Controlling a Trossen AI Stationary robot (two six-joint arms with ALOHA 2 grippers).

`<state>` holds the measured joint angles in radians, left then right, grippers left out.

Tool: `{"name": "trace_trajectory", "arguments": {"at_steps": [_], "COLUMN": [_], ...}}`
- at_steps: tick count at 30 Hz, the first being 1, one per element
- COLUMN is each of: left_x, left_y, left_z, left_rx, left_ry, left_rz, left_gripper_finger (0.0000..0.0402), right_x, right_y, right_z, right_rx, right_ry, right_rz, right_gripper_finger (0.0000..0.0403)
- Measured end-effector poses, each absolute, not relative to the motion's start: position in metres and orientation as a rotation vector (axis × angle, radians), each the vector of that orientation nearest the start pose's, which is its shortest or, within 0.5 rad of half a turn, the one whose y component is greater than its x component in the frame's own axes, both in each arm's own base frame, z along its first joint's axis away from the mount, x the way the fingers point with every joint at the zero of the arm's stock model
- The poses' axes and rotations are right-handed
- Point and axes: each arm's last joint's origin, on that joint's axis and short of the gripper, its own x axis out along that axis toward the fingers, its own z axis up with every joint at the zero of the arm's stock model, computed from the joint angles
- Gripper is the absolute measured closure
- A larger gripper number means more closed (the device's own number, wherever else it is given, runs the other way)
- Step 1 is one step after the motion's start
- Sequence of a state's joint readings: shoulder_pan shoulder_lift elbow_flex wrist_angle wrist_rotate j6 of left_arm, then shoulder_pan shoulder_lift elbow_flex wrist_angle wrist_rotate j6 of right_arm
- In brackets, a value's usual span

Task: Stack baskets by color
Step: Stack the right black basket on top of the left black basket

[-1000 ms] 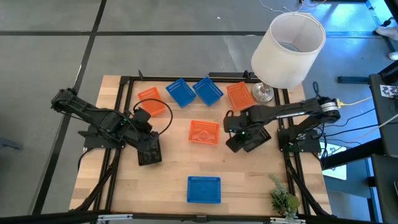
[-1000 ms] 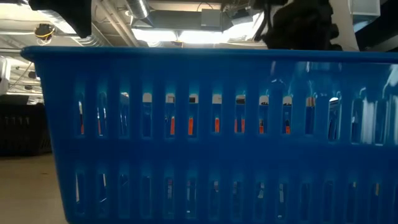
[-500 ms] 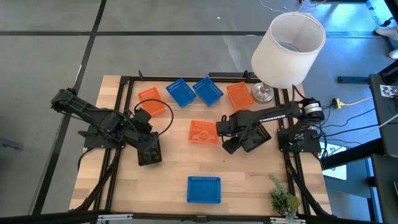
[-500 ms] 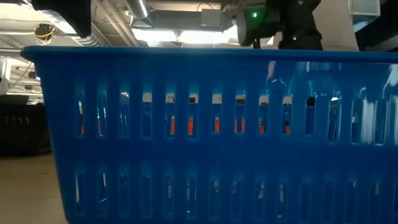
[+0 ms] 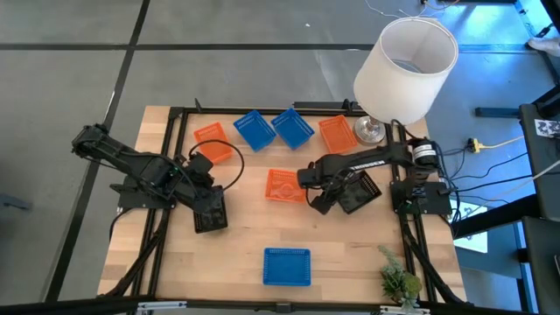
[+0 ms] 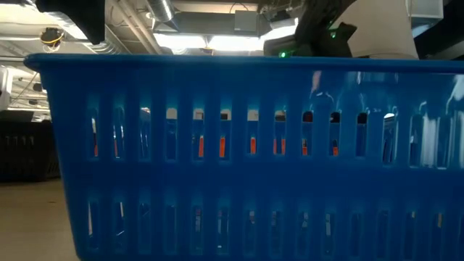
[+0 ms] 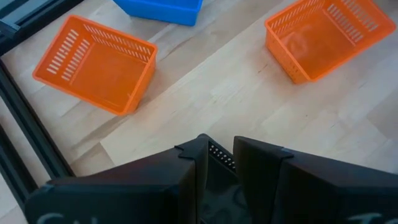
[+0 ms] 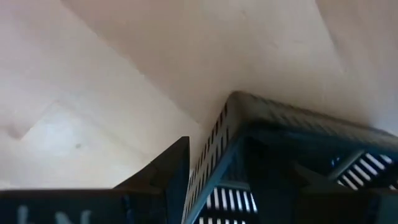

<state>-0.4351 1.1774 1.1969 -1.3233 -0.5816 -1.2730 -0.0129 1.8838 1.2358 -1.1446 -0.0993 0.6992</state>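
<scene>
Three orange baskets stand on the table at the far left (image 5: 213, 140), the middle (image 5: 286, 185) and the far right (image 5: 336, 133). Two blue baskets (image 5: 254, 129) (image 5: 293, 127) stand at the far edge. A third blue one (image 5: 287, 266) sits by the near edge and fills the low view (image 6: 239, 159). My left gripper (image 5: 203, 203) is over the table's left part, above a black basket (image 5: 211, 214). My right gripper (image 5: 320, 196) is just right of the middle orange basket, part open around another black basket's wall. My left gripper holds nothing, its two fingers well above the black basket, coming slanting down from above. The basket lies under the fingers (image 7: 261, 168) and is mostly in plain sight in the high view. My right gripper is around the black basket's wall near a corner (image 8: 214, 146), one finger (image 8: 166, 171) outside and the other inside the basket. The fingers point steeply down. The corner sticks out ahead of them over the wood; whether the basket touches the table I cannot tell.
A large white lampshade (image 5: 405, 68) on a glass foot (image 5: 368, 131) stands at the far right corner. A small green plant (image 5: 398, 282) sits at the near right. Black frame rails (image 5: 262, 110) run round the table. Bare wood lies between the middle orange basket and the near blue one.
My right gripper has come down and moved toward the table's left, closer to the middle orange basket, tipping more steeply downward with the black basket's wall between its still open fingers.
</scene>
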Motion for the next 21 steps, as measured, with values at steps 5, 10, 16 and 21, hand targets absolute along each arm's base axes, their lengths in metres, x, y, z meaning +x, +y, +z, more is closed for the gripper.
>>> {"name": "trace_trajectory", "arguments": {"at_steps": [5,10,16,21], "left_x": [0.176,0.176,0.174,0.164], "left_y": [-0.064,-0.065,-0.07,-0.084], "left_z": [0.323,0.323,0.321,0.319], "left_rx": [-0.499,-0.502,-0.558,-0.557], "left_ry": [0.836,0.844,0.955,1.092], "left_rz": [0.772,0.768,0.696,0.592], "left_gripper_finger": [0.0333,0.0333,0.0333,0.0333], "right_x": [0.315,0.32,0.318,0.32], "right_y": [-0.005,-0.006,-0.006,-0.002], "right_z": [0.152,0.153,0.156,0.176], "right_rx": [0.567,0.51,0.458,0.401], "right_ry": [1.748,1.697,1.717,1.777], "right_rz": [-0.531,-0.491,-0.458,-0.442], "right_gripper_finger": [0.0264,0.0336,0.0394,0.04]}}
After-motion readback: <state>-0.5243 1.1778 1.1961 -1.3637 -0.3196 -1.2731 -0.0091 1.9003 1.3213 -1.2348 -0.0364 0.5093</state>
